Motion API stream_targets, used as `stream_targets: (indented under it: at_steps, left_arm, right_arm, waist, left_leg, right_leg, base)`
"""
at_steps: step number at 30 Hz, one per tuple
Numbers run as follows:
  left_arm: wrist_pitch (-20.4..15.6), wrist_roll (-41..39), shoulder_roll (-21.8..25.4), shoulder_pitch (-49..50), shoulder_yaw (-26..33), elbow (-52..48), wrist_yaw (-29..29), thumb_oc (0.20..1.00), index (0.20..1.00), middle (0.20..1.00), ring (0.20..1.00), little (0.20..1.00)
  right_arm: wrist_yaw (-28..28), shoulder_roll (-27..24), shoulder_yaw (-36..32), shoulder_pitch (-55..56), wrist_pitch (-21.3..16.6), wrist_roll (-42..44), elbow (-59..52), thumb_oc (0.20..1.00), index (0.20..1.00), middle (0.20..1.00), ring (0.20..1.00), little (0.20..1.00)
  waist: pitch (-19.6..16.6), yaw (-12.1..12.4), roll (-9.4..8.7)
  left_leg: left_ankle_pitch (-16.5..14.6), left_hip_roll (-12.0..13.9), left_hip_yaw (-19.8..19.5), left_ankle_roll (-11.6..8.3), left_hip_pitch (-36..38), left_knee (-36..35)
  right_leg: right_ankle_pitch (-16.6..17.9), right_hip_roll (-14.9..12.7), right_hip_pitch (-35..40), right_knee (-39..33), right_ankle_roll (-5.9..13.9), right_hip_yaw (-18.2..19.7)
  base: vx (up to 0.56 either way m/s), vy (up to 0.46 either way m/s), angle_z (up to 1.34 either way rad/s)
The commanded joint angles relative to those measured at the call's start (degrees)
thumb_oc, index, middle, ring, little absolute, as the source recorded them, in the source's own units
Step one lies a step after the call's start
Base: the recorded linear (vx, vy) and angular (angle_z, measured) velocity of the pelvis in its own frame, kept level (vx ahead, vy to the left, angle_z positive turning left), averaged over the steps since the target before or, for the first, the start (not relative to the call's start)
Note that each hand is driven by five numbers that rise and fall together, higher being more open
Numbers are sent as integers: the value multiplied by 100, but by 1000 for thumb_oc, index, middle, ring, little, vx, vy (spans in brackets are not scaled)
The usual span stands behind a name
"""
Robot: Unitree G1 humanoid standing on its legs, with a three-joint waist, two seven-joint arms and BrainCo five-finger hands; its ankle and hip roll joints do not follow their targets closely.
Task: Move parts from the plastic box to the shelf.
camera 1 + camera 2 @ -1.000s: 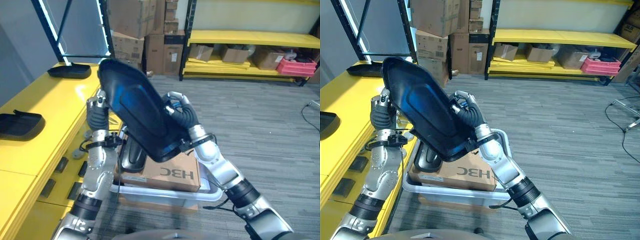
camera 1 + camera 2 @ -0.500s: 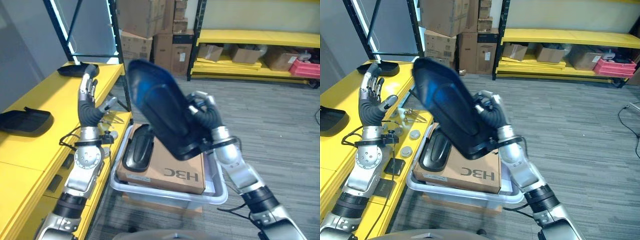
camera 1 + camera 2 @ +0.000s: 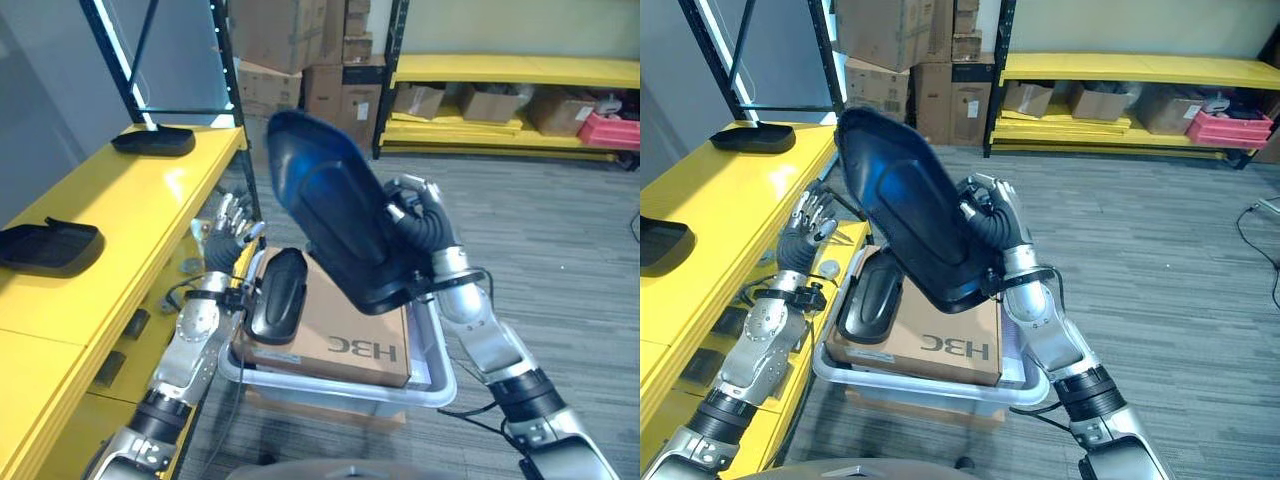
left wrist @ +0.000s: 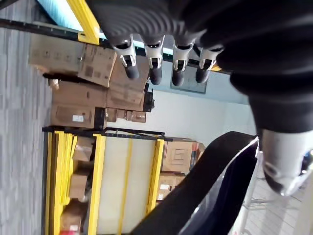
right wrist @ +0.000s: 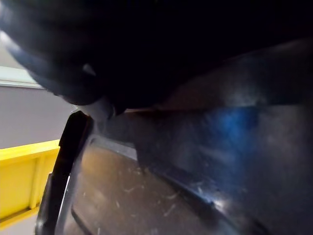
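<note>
My right hand (image 3: 420, 228) is shut on the edge of a large black curved plastic part (image 3: 335, 215), holding it tilted in the air above the clear plastic box (image 3: 432, 372). The same part (image 5: 195, 161) sits very close in the right wrist view. A smaller black part (image 3: 277, 295) lies in the box on a cardboard carton (image 3: 345, 335). My left hand (image 3: 228, 237) is open by the box's left rim, its fingers (image 4: 152, 61) straight and holding nothing. The yellow shelf (image 3: 110, 225) runs along the left.
Two black parts (image 3: 152, 142) (image 3: 45, 246) rest on the yellow shelf top. A black rack post (image 3: 232, 90) rises at the shelf's far corner. Stacked cardboard boxes (image 3: 290, 45) and another yellow rack (image 3: 500, 75) stand at the back, across grey floor.
My left hand has let go of the large part, then dropped from beside the shelf to the box's left rim. The right hand keeps the part aloft; the camera has shifted.
</note>
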Motion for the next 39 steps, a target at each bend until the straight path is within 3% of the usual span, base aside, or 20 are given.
stream_targets:
  at_steps: [1, 5, 12, 15, 19, 20, 29, 34, 39]
  left_arm:
    - [-169, -816, 143, -594, -169, 25, -355, 1000, 1000, 1000, 1000, 1000]
    - [-91, -1274, 205, -646, -339, -224, -625, 1000, 1000, 1000, 1000, 1000]
    - [-69, -1326, 318, -814, -544, -418, -745, 1000, 1000, 1000, 1000, 1000]
    - [-78, -1225, 352, -918, -606, -453, -736, 1000, 1000, 1000, 1000, 1000]
    - [-67, -421, 425, -1113, -600, -402, -511, 1000, 1000, 1000, 1000, 1000]
    - [-40, -179, 445, -1155, -601, -368, -512, 200, 200, 200, 200, 200]
    - [-100, 1496, 617, -1472, -660, -55, -190, 200, 200, 200, 200, 200]
    - [-208, 1810, 609, -1499, -659, 31, 38, 200, 200, 200, 200, 200]
    - [-497, 2304, 493, -1450, -510, 18, 657, 200, 200, 200, 200, 200]
  right_arm:
    - [19, 282, 63, -827, -175, -93, -492, 200, 200, 200, 200, 200]
    - [138, 306, 302, -994, -185, -56, -405, 200, 200, 200, 200, 200]
    - [353, 321, 682, -1154, -253, 40, -370, 200, 200, 200, 200, 200]
    - [505, 352, 873, -1225, -303, 130, -419, 200, 200, 200, 200, 200]
    - [879, 379, 1201, -1308, -482, 481, -713, 200, 200, 200, 200, 200]
    - [1001, 401, 1268, -1328, -533, 609, -832, 200, 200, 200, 200, 200]
    - [1586, 612, 1753, -1416, -741, 1500, -1264, 200, 200, 200, 200, 200]
    - [1814, 729, 1890, -1375, -760, 2073, -1284, 200, 200, 200, 200, 200]
    - [1965, 785, 2101, -1379, -847, 2533, -1223, 200, 200, 200, 200, 200]
  waist:
    - [-106, -5, -264]
    - [-94, -1, -257]
    - [-77, 16, -258]
    - [-71, 29, -253]
    - [-60, 42, -252]
    - [-56, 48, -250]
    - [-19, 83, -248]
    - [-15, 84, -241]
    - [26, 82, -261]
  left_leg:
    - [-659, 82, -124, 10, 251, -2]
    - [-659, 71, -116, 23, 255, -2]
    - [-655, 54, -127, 38, 248, -2]
    - [-649, 48, -130, 38, 244, -2]
    - [-640, 38, -138, 34, 225, -2]
    - [-638, 35, -138, 29, 221, -2]
    - [-630, 32, -124, 1, 218, -2]
    - [-629, 37, -121, -11, 235, -2]
    - [-619, 39, -121, -37, 231, -2]
  right_leg:
    - [-412, -400, 179, 14, 302, -178]
    - [-404, -405, 188, 14, 303, -167]
    - [-396, -420, 184, 14, 305, -163]
    - [-394, -426, 184, 14, 301, -165]
    - [-396, -438, 173, 14, 299, -172]
    - [-398, -441, 173, 14, 299, -178]
    - [-404, -460, 170, 14, 314, -210]
    - [-414, -468, 186, 14, 319, -229]
    - [-416, -465, 180, 14, 316, -234]
  base:
    - [0, 0, 0]
    - [0, 0, 0]
    - [0, 0, 0]
    - [0, 0, 0]
    - [0, 0, 0]
    - [0, 0, 0]
    - [0, 0, 0]
    - [0, 0, 0]
    - [0, 0, 0]
